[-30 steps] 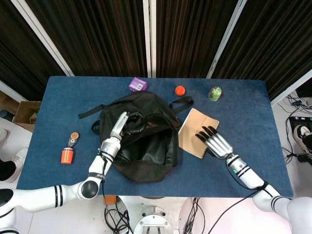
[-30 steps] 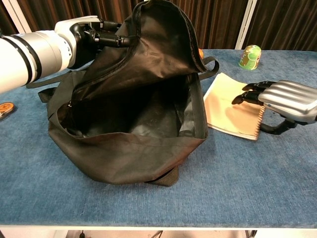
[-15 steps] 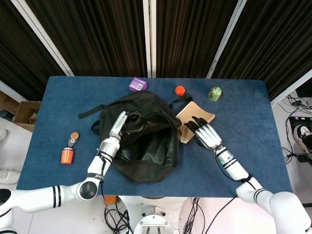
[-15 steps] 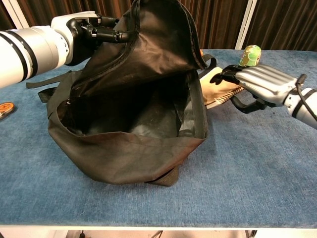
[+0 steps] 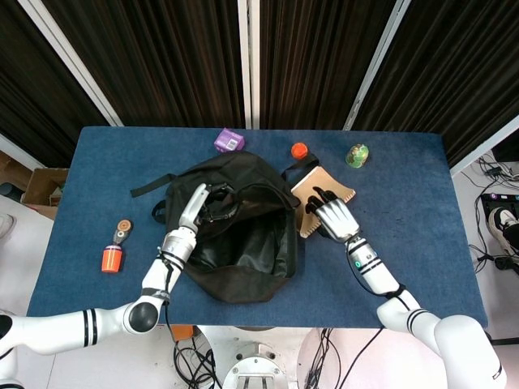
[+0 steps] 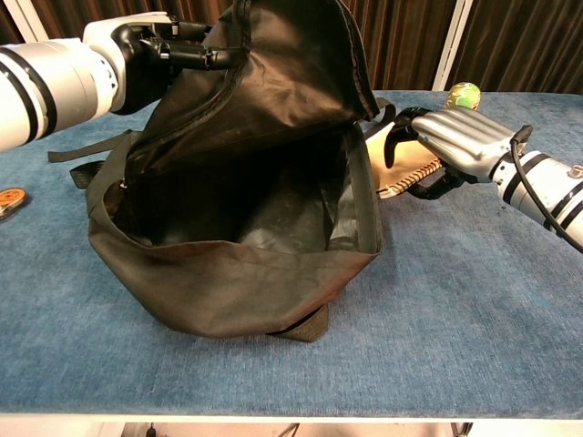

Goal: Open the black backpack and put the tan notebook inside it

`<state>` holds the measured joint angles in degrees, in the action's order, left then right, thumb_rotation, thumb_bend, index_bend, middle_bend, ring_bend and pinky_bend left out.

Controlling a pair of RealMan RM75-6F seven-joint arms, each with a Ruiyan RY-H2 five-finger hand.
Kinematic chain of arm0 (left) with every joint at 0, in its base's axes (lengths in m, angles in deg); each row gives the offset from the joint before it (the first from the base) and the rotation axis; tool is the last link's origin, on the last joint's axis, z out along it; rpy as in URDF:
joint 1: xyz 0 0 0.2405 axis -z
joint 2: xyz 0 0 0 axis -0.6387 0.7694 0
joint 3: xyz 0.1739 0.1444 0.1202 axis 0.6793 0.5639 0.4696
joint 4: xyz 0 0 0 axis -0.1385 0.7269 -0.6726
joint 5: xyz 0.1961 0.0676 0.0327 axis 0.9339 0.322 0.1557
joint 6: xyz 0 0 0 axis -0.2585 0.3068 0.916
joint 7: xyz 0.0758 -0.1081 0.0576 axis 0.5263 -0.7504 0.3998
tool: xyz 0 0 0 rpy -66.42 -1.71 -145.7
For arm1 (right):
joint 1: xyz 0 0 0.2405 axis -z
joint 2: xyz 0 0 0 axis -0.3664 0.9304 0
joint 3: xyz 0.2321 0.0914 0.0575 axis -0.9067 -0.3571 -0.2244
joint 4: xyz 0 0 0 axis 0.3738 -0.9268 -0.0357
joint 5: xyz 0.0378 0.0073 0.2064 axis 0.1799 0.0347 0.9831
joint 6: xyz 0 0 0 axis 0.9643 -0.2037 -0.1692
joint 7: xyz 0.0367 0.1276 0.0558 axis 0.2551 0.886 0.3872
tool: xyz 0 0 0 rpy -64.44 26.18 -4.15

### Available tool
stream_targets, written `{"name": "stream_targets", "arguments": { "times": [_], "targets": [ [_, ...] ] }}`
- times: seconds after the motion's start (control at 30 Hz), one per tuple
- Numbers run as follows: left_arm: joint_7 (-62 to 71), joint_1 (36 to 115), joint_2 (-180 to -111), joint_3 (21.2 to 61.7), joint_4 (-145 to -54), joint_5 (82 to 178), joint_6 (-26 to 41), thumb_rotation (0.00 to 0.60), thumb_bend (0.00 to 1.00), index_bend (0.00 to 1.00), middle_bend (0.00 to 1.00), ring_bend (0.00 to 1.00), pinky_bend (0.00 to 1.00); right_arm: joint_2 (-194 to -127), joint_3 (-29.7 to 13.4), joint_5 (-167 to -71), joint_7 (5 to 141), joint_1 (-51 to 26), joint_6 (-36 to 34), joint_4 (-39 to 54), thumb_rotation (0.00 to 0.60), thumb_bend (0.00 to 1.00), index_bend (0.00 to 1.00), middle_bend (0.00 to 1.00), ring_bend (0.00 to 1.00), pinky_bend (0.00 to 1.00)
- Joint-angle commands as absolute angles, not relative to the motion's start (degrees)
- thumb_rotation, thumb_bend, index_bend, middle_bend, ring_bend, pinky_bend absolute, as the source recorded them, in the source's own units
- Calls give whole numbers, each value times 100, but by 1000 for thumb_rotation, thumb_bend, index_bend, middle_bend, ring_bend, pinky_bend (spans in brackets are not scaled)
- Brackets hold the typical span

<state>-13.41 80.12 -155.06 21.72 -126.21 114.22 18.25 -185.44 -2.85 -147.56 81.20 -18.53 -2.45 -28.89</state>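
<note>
Your left hand [image 6: 150, 50] grips black backpack [image 5: 239, 227] flap, holding mouth open for loading. Your right hand [image 5: 331, 215] holds tan notebook [image 5: 323, 193] just right of backpack opening, still low at the table.

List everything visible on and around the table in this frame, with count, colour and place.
black backpack: 1, black, table centre, mouth held open
tan notebook: 1, tan, right of the backpack
purple box: 1, purple, far edge
orange cap: 1, orange-red, far edge
green cup: 1, green, far right
orange tool: 1, orange, left side
table: 1, blue top
left hand: 1, holds the backpack's flap up
right hand: 1, grips the notebook
</note>
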Motion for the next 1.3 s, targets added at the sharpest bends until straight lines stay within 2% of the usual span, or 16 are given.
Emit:
{"name": "stream_targets", "arguments": {
  "times": [0.03, 0.27, 0.47, 0.63, 0.83, 0.97, 1.1, 1.3],
  "targets": [
    [-1367, 8012, -15499, 2177, -12610, 11435, 1838, 600, 452, 601, 610, 465, 381, -18567, -289, -14740, 8132, -1866, -274, -2920, 600, 281, 542, 376, 146, 331],
    [-1423, 8011, -15481, 2193, -12594, 11484, 1845, 600, 454, 601, 608, 465, 382, -18613, -270, -14697, 8007, -1870, -306, -2986, 600, 286, 638, 393, 190, 359],
    [-1442, 7967, -15409, 2207, -12686, 11555, 1785, 600, 457, 601, 605, 463, 385, -18602, -106, -14836, 7820, -1741, -621, -3066, 600, 495, 733, 482, 293, 454],
    [-1419, 7880, -15296, 2278, -12911, 11686, 1693, 600, 458, 601, 604, 463, 385, -18451, 251, -15191, 7687, -1276, -1547, -3152, 600, 615, 775, 556, 390, 557],
    [-1353, 7867, -15203, 2316, -13102, 11640, 1670, 600, 458, 601, 604, 463, 385, -18239, 660, -15722, 7802, -734, -2948, -3486, 600, 631, 787, 568, 397, 569],
    [-1418, 7869, -15095, 2232, -13274, 11366, 1753, 600, 460, 601, 604, 463, 386, -18153, 700, -15955, 7997, -511, -4005, -3711, 600, 632, 799, 580, 409, 580],
    [-1460, 7888, -14951, 2141, -13410, 11126, 1849, 600, 465, 601, 604, 463, 388, -18068, 658, -16105, 8138, -461, -4778, -3775, 600, 631, 808, 587, 416, 590],
    [-1548, 7931, -14774, 2014, -13610, 10798, 1975, 600, 465, 601, 604, 463, 389, -17913, 663, -16452, 8081, -655, -5495, -3474, 600, 631, 814, 594, 422, 597]
  ]
}}
